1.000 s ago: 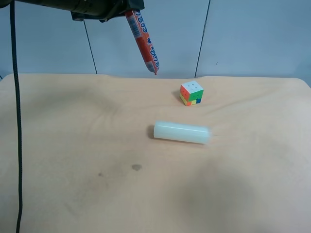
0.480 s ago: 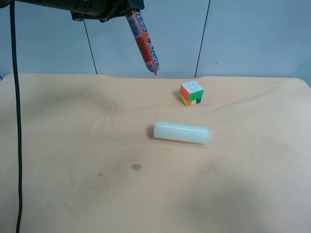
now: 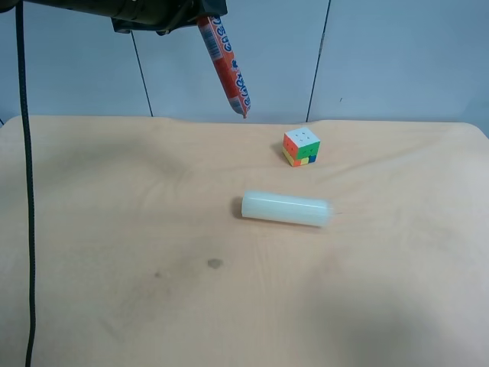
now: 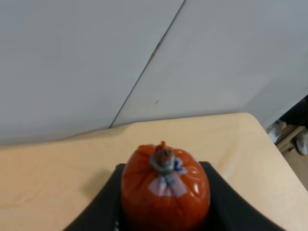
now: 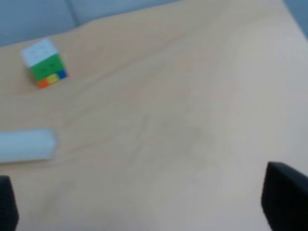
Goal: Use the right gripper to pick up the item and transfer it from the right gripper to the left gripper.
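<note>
The item is a long orange-red wrapped sausage (image 3: 226, 65). It hangs tilted, high above the far side of the table, with its top end in the left gripper (image 3: 200, 15) on the arm at the exterior high view's left. In the left wrist view the sausage's knotted end (image 4: 165, 187) sits between the dark fingers (image 4: 219, 197), and the gripper (image 4: 165, 214) is shut on it. The right gripper (image 5: 144, 202) is open and empty above the table; only its dark fingertips (image 5: 286, 192) show at the frame's corners. It is out of the exterior high view.
A small colour cube (image 3: 301, 146) stands on the tan table (image 3: 114, 229) at the back right. A white cylinder (image 3: 286, 209) lies on its side near the middle. Both show in the right wrist view: the cube (image 5: 44, 62) and the cylinder (image 5: 26, 144). A black cable (image 3: 29, 191) hangs at the left.
The white cylinder has not moved. The arm with the sausage has not moved.
</note>
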You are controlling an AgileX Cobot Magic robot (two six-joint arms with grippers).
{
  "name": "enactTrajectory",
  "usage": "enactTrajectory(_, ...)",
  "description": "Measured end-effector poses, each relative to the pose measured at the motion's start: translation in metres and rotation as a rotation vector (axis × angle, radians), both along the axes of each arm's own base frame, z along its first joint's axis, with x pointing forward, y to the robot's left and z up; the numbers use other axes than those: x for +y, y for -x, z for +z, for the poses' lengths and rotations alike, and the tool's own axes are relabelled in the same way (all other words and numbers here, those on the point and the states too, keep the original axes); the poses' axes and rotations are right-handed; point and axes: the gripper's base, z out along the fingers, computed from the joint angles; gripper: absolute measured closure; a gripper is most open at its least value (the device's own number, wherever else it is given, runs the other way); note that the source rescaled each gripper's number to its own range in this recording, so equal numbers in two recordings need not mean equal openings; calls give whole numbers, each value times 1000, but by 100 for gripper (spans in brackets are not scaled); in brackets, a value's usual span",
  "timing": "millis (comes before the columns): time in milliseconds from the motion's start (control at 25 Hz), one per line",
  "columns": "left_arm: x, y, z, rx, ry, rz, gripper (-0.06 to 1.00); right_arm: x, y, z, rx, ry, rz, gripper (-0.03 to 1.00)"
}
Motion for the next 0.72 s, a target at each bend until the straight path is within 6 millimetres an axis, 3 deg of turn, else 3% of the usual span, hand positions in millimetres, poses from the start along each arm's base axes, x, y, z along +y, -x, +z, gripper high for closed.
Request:
enactTrajectory(240,0,0,0,0,0,0,94,3,2,0,0,0,-162,-3)
enactTrajectory(720,0,0,0,0,0,0,94,3,2,0,0,0,-176,-3)
